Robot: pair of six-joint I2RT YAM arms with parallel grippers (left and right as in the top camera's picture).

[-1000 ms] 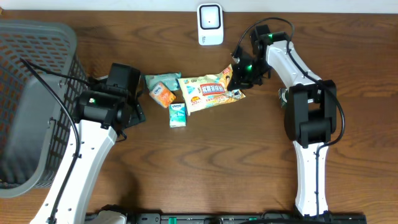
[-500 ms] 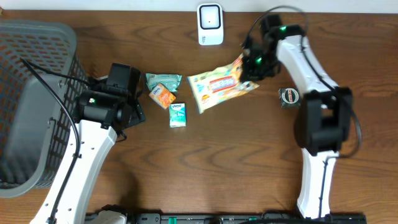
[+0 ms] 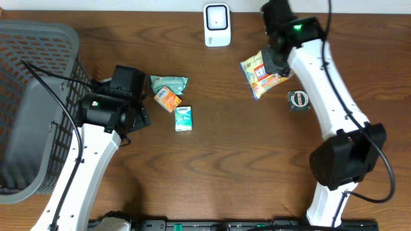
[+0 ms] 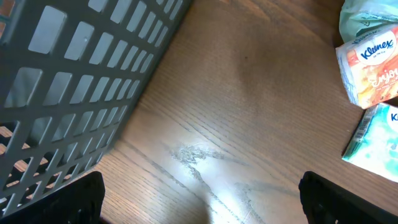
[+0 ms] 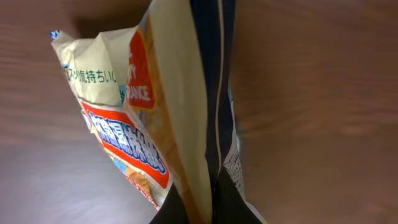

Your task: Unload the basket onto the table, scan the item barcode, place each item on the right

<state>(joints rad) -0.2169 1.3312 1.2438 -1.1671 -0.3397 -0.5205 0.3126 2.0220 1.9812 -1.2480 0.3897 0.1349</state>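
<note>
My right gripper (image 3: 276,63) is shut on one edge of a yellow snack bag (image 3: 261,73) with red and blue print, held above the table right of the white scanner (image 3: 217,25). In the right wrist view the bag (image 5: 155,106) hangs pinched edge-on in my right gripper (image 5: 210,200). No barcode shows on it. Lower left, my left gripper (image 3: 140,113) stands open and empty over bare wood. In its wrist view the left gripper (image 4: 202,200) has its dark fingertips (image 4: 84,198) wide apart.
A grey mesh basket (image 3: 32,96) fills the far left, its wall (image 4: 74,81) close to my left gripper. Three small packs lie mid-table: green (image 3: 168,83), orange (image 3: 168,99), teal (image 3: 183,119). A small dark square pack with a round label sits beside the right arm.
My right gripper has lifted the snack bag off the table and carried it right and toward the back, turning it more upright. The left arm has stayed still.
</note>
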